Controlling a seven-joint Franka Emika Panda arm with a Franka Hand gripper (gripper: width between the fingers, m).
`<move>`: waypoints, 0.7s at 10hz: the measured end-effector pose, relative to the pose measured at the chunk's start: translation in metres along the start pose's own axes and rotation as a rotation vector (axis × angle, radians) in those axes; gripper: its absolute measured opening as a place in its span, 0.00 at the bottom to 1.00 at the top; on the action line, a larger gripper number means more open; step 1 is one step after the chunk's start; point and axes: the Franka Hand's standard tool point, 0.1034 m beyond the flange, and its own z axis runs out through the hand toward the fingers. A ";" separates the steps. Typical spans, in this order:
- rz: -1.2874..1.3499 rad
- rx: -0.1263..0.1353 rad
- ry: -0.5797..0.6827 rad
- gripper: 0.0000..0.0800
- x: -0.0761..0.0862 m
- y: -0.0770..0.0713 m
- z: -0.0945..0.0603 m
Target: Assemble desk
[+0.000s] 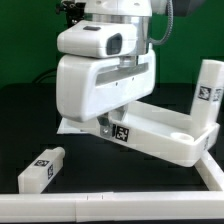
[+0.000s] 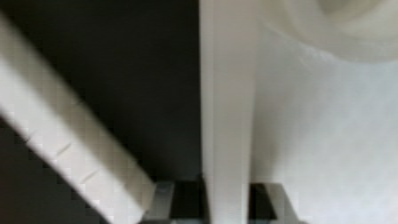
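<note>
One gripper [image 1: 110, 124] was clenched on a thin raised edge of the white tabletop [image 1: 165, 135], which was held up above the black worktop [image 1: 100, 170] toward the exterior view's right, a round socket [image 2: 347, 25] well away from the grip. One upright leg [image 1: 207, 92] stood at the tabletop's right end; one loose leg [image 1: 42, 169], tagged, lay on the worktop well apart, at the exterior view's left.
</note>
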 end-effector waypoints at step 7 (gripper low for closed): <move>-0.460 -0.006 -0.032 0.07 0.011 0.030 0.008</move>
